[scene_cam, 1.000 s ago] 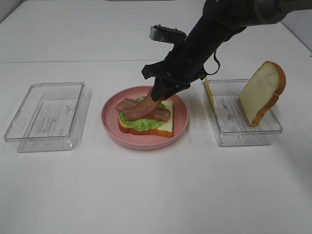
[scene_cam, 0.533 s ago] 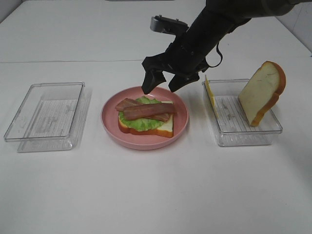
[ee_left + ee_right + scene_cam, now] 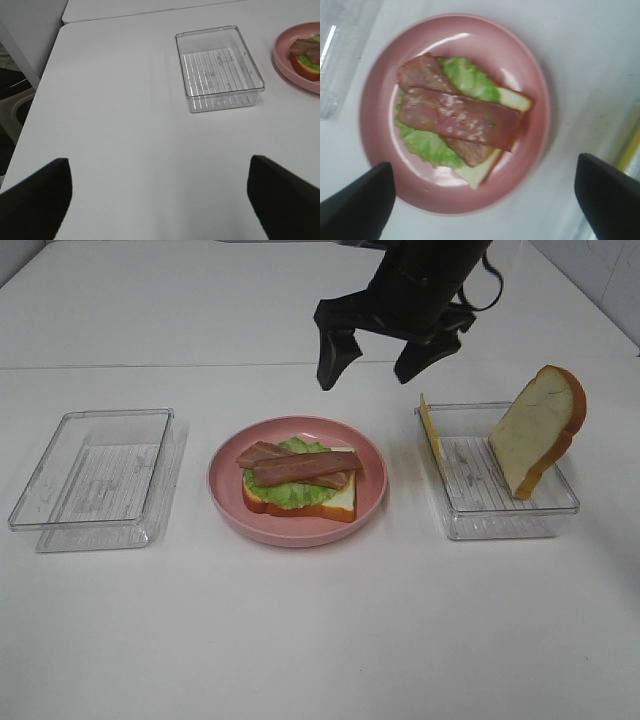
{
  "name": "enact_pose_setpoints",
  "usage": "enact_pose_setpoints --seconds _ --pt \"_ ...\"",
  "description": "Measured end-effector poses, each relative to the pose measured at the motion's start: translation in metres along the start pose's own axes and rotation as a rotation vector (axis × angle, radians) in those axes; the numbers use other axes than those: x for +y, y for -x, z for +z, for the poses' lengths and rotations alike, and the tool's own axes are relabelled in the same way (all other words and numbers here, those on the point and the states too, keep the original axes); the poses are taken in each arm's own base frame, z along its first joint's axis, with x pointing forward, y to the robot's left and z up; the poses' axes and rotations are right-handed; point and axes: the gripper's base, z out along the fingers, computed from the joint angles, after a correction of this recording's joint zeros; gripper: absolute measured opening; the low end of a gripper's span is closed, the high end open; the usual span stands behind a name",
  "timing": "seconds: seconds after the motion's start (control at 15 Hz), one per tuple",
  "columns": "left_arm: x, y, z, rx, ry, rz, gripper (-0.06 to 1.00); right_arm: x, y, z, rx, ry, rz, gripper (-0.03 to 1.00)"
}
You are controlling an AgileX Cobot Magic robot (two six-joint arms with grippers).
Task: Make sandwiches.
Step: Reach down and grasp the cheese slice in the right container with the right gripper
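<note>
A pink plate (image 3: pixel 226 502) in the middle of the table carries an open sandwich (image 3: pixel 298 483): one bread slice, ruffled green lettuce (image 3: pixel 428 145), and two brown-red bacon strips (image 3: pixel 460 119) crossed on top. My right gripper (image 3: pixel 378 362) hangs open and empty above the plate's far edge, well clear of the food. A second bread slice (image 3: pixel 535 430) leans upright in the right clear tray (image 3: pixel 505 518), and a yellow cheese square (image 3: pixel 431 435) stands against that tray's left wall. My left gripper (image 3: pixel 160 200) is open and empty, hovering over bare table away from the plate.
An empty clear tray (image 3: pixel 96 480) sits left of the plate, also visible as the clear tray (image 3: pixel 218 68) in the left wrist view. The table's left edge (image 3: pixel 37 95) drops off beside that arm.
My right gripper let go of the top bacon strip, opened wide and rose up and back from the sandwich. The strip now lies across the lettuce. The left arm stayed still.
</note>
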Motion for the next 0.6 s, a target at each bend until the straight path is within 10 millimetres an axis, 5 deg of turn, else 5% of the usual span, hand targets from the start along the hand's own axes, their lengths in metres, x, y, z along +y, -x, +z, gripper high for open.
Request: enact_pose_setpoints --seconds 0.27,0.6 --pt "0.000 0.000 0.000 0.000 0.000 0.000 0.87 -0.026 0.007 -0.025 0.018 -0.137 0.072 0.93" --pt "0.000 0.000 0.000 0.000 0.000 0.000 0.87 -0.069 0.007 0.000 0.099 -0.151 0.168 0.93"
